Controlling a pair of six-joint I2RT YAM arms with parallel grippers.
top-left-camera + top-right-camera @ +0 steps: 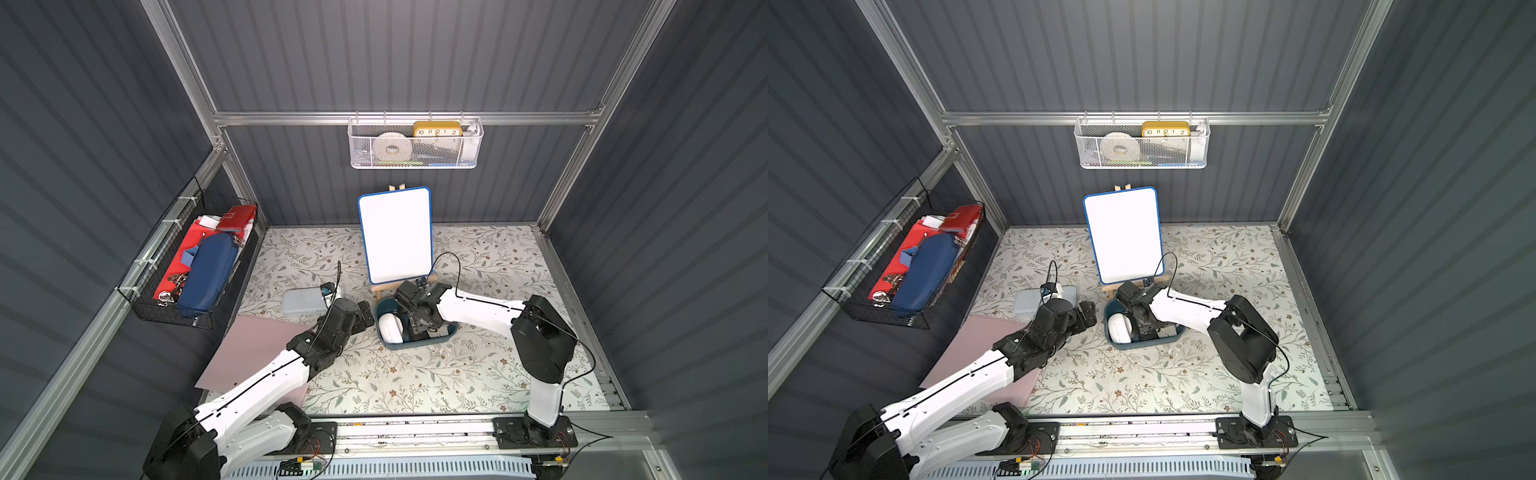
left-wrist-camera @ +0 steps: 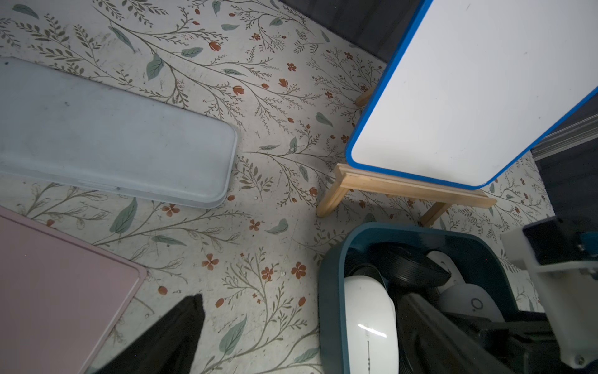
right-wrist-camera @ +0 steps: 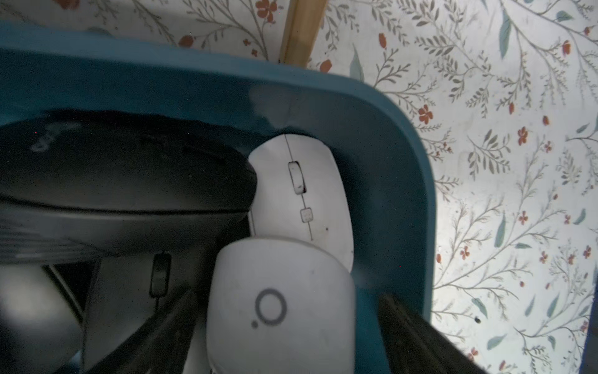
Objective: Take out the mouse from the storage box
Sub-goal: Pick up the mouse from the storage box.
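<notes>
The storage box (image 1: 451, 330) (image 1: 1177, 334) is a dark teal tub in front of the easel, holding several mice, white and black. My right gripper (image 1: 419, 328) (image 3: 284, 336) reaches down into it, open. Its fingers (image 3: 417, 336) straddle a white mouse with a ring logo (image 3: 281, 307), with a gap on one side. Another white mouse (image 3: 301, 194) and a black mouse (image 3: 123, 168) lie beside it. My left gripper (image 1: 365, 314) (image 2: 297, 343) hovers open and empty by the box's left wall (image 2: 330, 291), next to a glossy white mouse (image 2: 369, 320).
A whiteboard on a wooden easel (image 1: 395, 235) stands right behind the box. A flat pale blue-grey case (image 1: 305, 301) and a pink sheet (image 1: 253, 349) lie to the left. A white mesh basket (image 1: 415, 145) hangs on the back wall, a black wire basket (image 1: 195, 266) on the left wall.
</notes>
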